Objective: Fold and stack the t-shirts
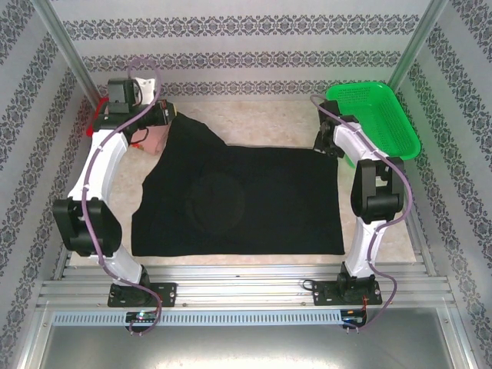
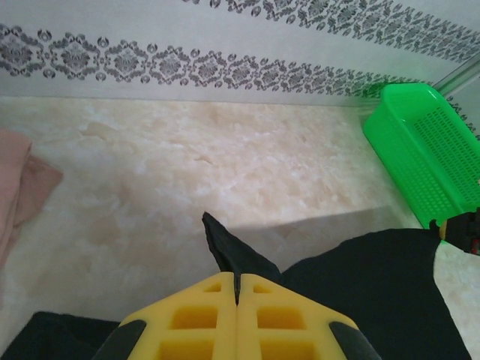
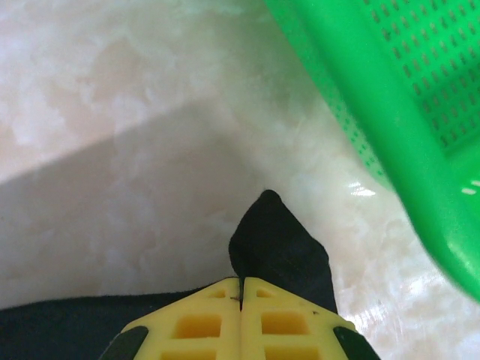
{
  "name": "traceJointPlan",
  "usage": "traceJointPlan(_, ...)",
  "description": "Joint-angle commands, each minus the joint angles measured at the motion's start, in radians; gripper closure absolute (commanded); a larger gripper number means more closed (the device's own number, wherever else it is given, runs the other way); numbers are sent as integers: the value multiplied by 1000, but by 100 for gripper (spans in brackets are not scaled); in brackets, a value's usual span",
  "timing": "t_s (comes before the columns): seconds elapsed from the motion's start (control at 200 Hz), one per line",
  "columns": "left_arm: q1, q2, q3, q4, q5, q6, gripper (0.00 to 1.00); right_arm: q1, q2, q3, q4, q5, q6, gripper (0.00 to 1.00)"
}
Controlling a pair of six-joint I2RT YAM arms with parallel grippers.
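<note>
My left tool (image 2: 236, 281) is pressed closed, its yellow pads meeting with a thin point of black cloth pinched between them. My right tool (image 3: 241, 283) is closed the same way, with a rounded tip of the same cloth poking out past its pads. Both are gripping the black t-shirt (image 1: 238, 200), one at each far corner.

The shirt lies spread on the counter (image 1: 261, 123), mostly flat, and takes up most of the middle. Its long axis runs left to right across the counter. The near edge is straight and lies along the near side, close to my arm bases. The far edge is level from my right tool to about the middle. From there it climbs on a diagonal toward my left tool, so the far-left corner points up and away toward the back wall. The far-right corner points toward the green basket (image 1: 377, 115), which stands tilted at the far right corner of the counter, just beyond my right tool and apart from the cloth.

The pink t-shirt (image 1: 154, 138) is bunched at the far left, just beside the black one's raised corner and below my left tool. I can't make out which way it points.
</note>
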Motion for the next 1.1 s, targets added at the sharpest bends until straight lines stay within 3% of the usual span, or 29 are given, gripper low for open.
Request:
traceJointPlan(0.0,13,-90,-75,76,-1,-33,100,14,-60,-48,20,27,0,100)
traceJointPlan(0.565,33,-472,-492,48,-183,-102,100,35,-256,-326,57,72,-16,100)
traceJointPlan(0.849,32,-631,-667,-17,-389,-190,100,41,-327,-453,77,59,6,100)
traceJointPlan(1.094,33,-729,-792,-33,-458,-276,100,50,-376,-561,100,43,41,100)
